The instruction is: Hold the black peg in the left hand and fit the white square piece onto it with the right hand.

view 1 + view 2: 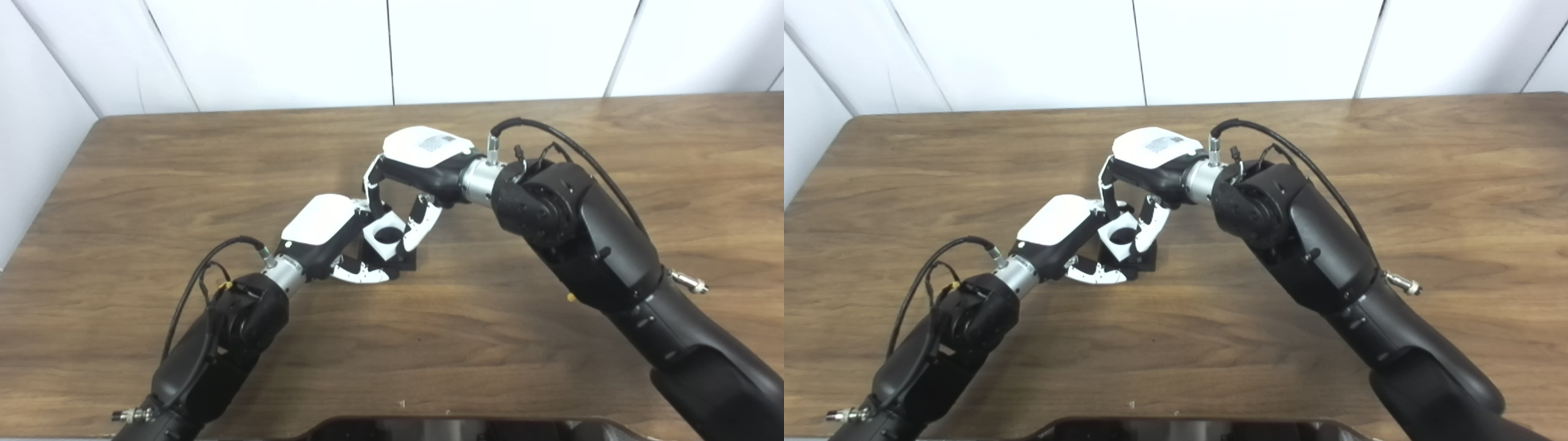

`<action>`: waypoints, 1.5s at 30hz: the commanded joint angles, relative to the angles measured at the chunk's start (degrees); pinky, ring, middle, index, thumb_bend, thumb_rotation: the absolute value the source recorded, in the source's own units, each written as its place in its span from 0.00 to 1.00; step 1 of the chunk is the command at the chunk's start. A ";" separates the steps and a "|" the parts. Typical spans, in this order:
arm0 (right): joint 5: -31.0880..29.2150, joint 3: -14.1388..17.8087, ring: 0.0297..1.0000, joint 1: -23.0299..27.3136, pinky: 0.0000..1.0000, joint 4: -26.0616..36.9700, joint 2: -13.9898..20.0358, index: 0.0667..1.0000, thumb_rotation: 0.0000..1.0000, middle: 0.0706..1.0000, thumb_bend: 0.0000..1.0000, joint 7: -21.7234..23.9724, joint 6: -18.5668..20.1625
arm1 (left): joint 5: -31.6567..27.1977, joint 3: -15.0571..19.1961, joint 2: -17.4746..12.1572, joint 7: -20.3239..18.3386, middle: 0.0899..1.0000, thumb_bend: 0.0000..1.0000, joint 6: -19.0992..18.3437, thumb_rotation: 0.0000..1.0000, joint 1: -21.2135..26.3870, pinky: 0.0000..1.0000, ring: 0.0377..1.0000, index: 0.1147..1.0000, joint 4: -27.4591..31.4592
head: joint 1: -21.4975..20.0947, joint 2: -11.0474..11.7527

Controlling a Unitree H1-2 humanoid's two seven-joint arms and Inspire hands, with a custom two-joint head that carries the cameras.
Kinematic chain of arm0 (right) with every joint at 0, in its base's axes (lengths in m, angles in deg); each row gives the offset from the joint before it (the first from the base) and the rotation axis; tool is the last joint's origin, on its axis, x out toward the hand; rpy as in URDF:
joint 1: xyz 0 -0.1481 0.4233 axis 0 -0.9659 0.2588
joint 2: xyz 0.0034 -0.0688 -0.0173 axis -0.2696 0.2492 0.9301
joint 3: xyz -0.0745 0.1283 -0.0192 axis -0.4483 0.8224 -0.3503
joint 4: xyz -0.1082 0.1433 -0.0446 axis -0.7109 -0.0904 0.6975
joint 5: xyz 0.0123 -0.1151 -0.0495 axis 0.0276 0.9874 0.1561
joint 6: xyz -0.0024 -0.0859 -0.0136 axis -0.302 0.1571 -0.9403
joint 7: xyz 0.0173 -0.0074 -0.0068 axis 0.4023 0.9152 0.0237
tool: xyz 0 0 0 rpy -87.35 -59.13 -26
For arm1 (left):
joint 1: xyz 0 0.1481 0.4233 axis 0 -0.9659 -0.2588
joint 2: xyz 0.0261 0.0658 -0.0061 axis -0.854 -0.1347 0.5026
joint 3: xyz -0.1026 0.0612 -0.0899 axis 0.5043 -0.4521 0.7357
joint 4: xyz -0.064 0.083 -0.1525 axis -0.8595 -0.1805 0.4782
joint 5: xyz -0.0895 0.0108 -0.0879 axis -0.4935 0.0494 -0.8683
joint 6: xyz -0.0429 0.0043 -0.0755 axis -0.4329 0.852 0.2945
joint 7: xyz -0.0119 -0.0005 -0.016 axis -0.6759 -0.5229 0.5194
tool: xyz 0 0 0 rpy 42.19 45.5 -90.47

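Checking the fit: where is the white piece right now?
Mid-table, the white piece sits between the right hand fingers, on the black peg, beside the left hand.

Nothing in either view can be read. The only printed mark is a small grey label (pixel 436 143) on the white back cover of the right hand (pixel 422 165); it shows as a smudged patch, with its characters too small and blurred to make out. No brand name, number or sign is legible on anything else in view.
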State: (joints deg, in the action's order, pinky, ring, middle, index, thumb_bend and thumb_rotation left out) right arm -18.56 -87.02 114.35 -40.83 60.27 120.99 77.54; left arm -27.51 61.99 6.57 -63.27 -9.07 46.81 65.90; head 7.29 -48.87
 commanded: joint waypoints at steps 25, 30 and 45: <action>0.46 1.60 0.86 1.96 0.85 0.80 0.87 0.44 0.15 0.75 0.51 -0.72 -0.40 | 3.92 -1.58 -1.74 -3.52 0.84 0.80 -3.02 0.26 -2.40 0.83 0.83 0.50 -3.48 | 0.39 -0.37; 0.55 2.02 0.86 1.19 0.85 0.42 0.56 0.44 0.15 0.76 0.51 -1.10 0.11 | 3.90 -1.68 -1.62 -3.37 0.83 0.80 -2.83 0.26 -2.26 0.83 0.83 0.50 -3.77 | 0.39 -0.37; 1.89 2.23 0.85 -0.25 0.83 -1.13 -0.41 0.44 0.15 0.76 0.51 -5.03 -0.84 | 3.80 -1.78 -1.56 -3.46 0.84 0.80 -2.99 0.25 -2.50 0.83 0.83 0.50 -3.22 | 0.77 -0.82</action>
State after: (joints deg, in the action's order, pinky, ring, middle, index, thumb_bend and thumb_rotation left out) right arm -17.03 -85.58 111.49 -42.86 60.33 117.65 77.31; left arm -27.49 61.87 6.57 -62.85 -9.08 46.75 65.88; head 8.00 -49.66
